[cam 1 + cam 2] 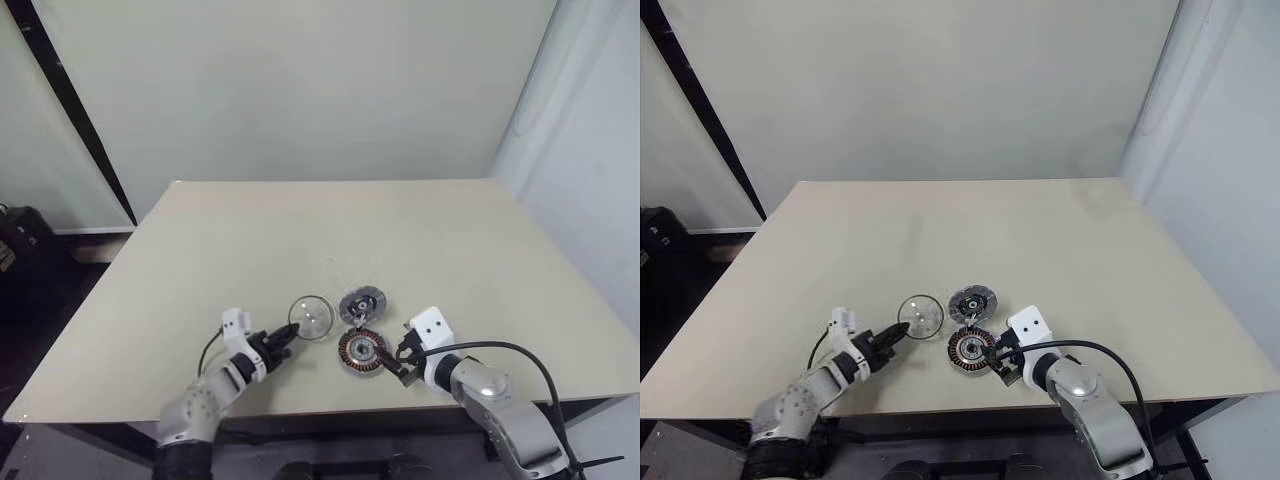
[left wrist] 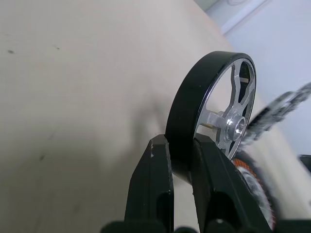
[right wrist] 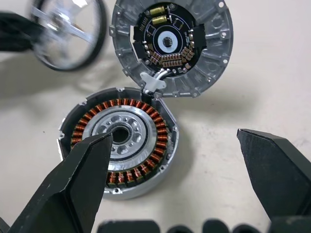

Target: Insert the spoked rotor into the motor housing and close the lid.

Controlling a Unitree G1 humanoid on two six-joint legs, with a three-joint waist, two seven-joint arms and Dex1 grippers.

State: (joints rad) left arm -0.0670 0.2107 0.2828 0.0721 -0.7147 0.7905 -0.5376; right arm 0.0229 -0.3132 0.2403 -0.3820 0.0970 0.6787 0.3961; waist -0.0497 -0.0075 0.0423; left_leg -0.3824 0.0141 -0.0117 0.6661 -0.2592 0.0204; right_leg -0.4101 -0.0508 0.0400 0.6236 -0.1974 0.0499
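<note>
Your left gripper (image 1: 283,345) is clamped on the black rim of the spoked rotor (image 1: 311,317), held roughly flat just beside the motor housing (image 1: 361,349). Keep it flat and centre its hub before lowering; your right gripper (image 3: 176,182) stands spread wide, one finger over the housing.

In the left wrist view, the left gripper (image 2: 182,160) covers the lower rim of the spoked rotor (image 2: 214,107), and the motor housing (image 2: 255,187) behind it is blurred and cut by the picture's edge. In the right wrist view, one black finger (image 3: 73,184) hides part of the housing's windings, and the rotor runs off the frame. The lid's (image 3: 170,46) circuit parts are clearly visible.
</note>
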